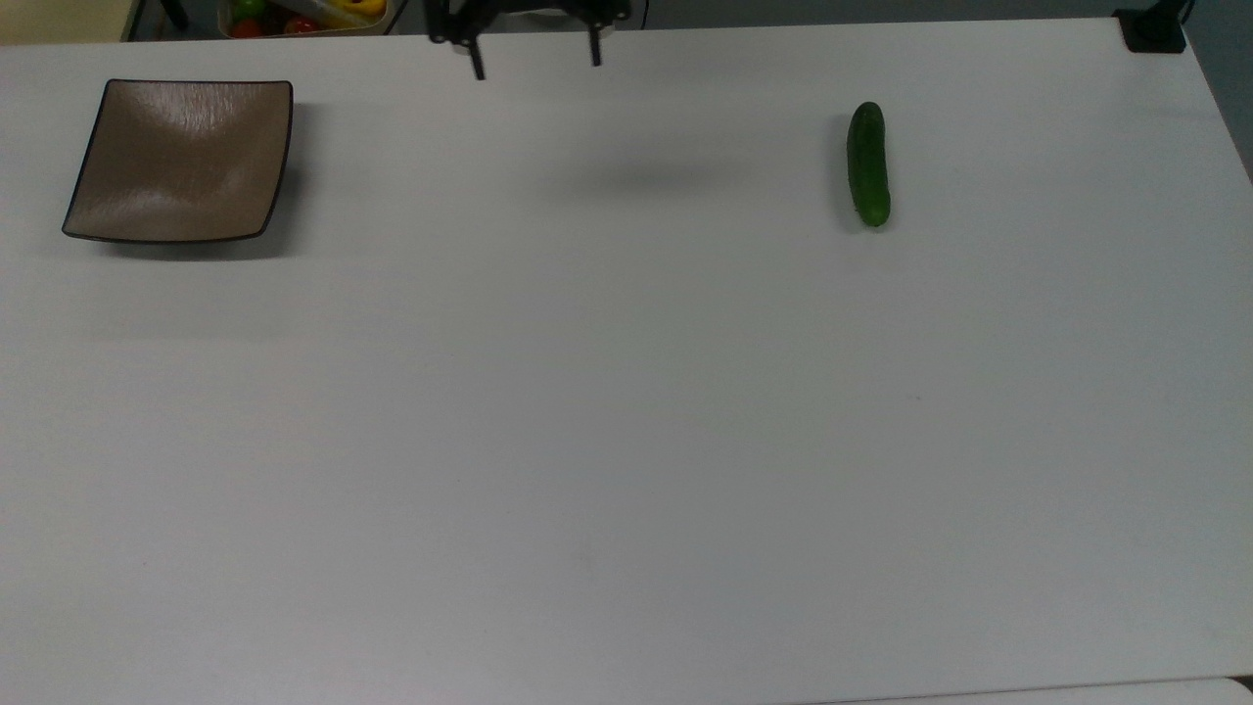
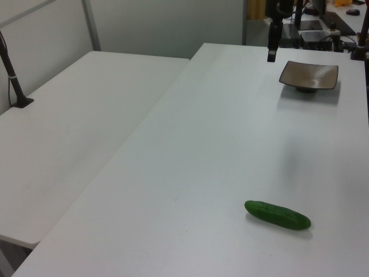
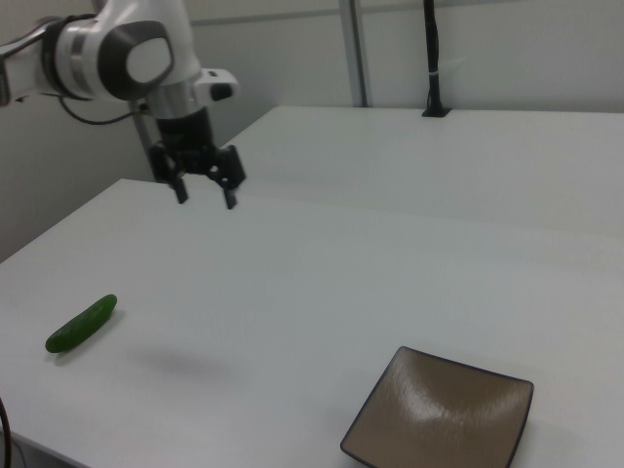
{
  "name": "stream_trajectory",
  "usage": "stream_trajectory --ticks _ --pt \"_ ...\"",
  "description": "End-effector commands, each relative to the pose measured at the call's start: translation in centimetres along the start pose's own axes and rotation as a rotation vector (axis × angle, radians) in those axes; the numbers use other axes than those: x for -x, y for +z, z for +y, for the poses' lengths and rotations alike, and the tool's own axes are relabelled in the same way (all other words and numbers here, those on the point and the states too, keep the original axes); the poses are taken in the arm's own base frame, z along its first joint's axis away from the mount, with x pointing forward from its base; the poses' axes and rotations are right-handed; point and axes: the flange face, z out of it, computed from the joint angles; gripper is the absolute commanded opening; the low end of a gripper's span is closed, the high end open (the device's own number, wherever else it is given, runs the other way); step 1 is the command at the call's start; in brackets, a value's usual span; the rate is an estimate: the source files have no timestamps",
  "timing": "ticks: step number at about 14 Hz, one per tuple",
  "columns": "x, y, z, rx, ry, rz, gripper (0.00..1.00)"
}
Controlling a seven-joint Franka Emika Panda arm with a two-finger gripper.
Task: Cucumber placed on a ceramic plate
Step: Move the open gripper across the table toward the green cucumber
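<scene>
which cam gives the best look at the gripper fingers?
The right view: the gripper hangs open above the table, both fingers and the wrist in full sight. In the top view two finger stubs poke in at the upper edge. In the left view it is edge-on.

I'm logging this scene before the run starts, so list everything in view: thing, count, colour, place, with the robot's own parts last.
cucumber: one, dark green, lying flat on the main table toward the top view's right, far from the plate.
ceramic plate: one, taupe-brown with a dark rim, square, nothing on it, near the top view's upper left corner.
main table: one, white, holding the cucumber and the plate.
second table: one, white, alongside the main table at the left view's left.
black post: one, black, standing on the second table in the right view.
bin of coloured items: one, red, green and yellow contents, beyond the table's far edge in the top view.
robot arm: one, white and grey.
claw: one, black, open, above the table's far edge, between plate and cucumber.
</scene>
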Motion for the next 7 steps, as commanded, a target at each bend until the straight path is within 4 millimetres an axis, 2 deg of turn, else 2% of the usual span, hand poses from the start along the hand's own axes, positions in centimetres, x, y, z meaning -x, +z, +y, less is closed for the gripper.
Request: stream_trajectory --ticks 1,4,7 --pt "0.3 -0.5 -9.2 -0.005 -0.014 -0.016 1.00" --pt "1.3 -0.4 -16.5 -0.008 -0.026 -0.017 1.00" --pt "2.4 0.9 -22.5 -0.011 -0.026 -0.032 1.00"
